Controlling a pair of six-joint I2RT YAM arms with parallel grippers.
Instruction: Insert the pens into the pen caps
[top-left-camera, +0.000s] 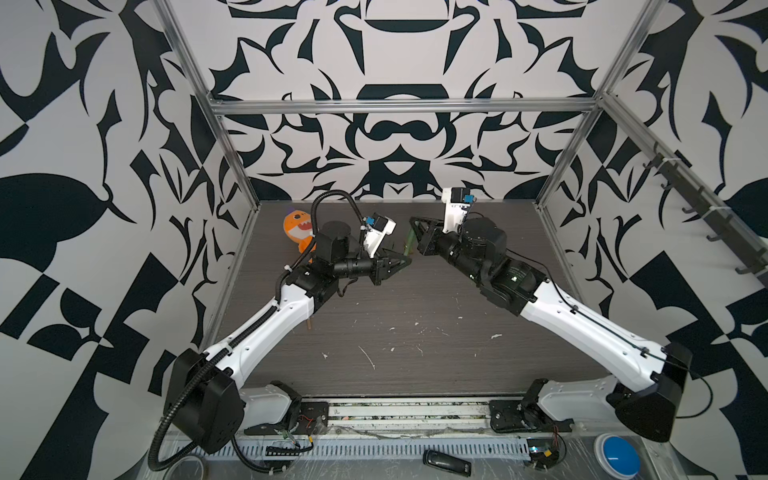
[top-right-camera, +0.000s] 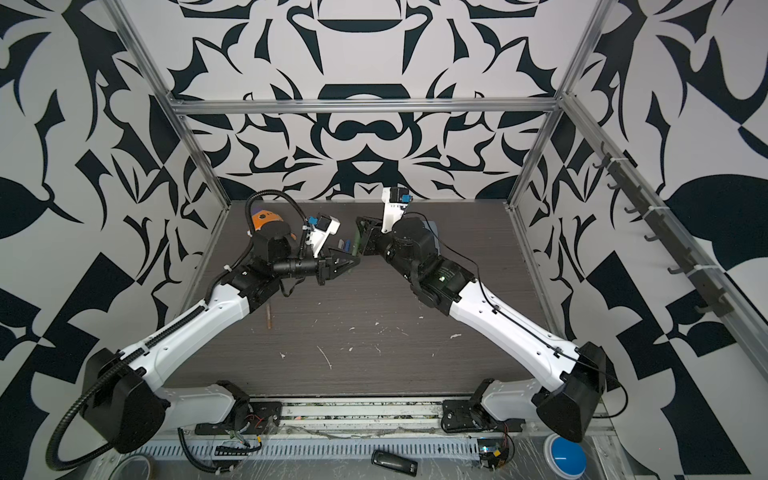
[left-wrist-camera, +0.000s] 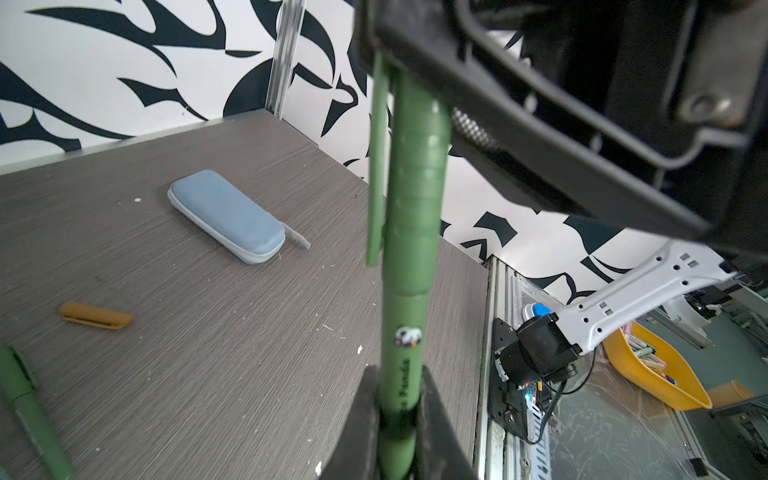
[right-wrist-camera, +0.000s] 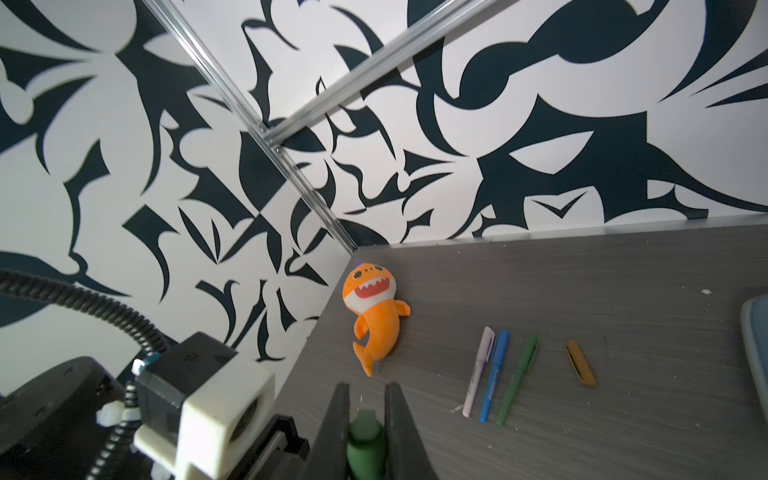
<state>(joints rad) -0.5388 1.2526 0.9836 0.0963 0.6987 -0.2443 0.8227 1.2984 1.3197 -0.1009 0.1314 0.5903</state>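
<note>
Table (left-wrist-camera: 232, 374): grey wood-grain, flecked with white. Judging by what lies on it, the job is well past half, with a fourth pen in hand and one left.
Left gripper (left-wrist-camera: 401, 401): fingers closed narrowly on the lower barrel of the green pen (left-wrist-camera: 404, 357), holding it off the table between the two arms.
Right gripper (right-wrist-camera: 368, 390): fingers pinched on the green pen cap (right-wrist-camera: 365, 436) from both sides, with its rounded end showing between them. It faces the left gripper almost tip to tip in both top views.
Shark plush (right-wrist-camera: 374, 311): orange, near the far left corner, apart from the work.
Pale blue zip case (left-wrist-camera: 226, 216): closed, lying flat on the table.
Green pen and cap, joined: in the left wrist view the cap runs straight on from the barrel, its rim meets the barrel at a seam, and no tip shows, so it looks seated. The likely next move is for the right fingers to let go and back straight off along the pen so the cap is not dragged off, and then the left gripper lays the pen by the row.
Row: pink pen (right-wrist-camera: 478, 374), blue pen (right-wrist-camera: 494, 374) and second green pen (right-wrist-camera: 519, 374) lie side by side, and each looks capped.
Orange-brown pen (top-right-camera: 269, 316): lies alone beside the left forearm.
Orange-brown cap (right-wrist-camera: 581, 363): loose near the row and well apart from its pen. Together they are the last pair.
</note>
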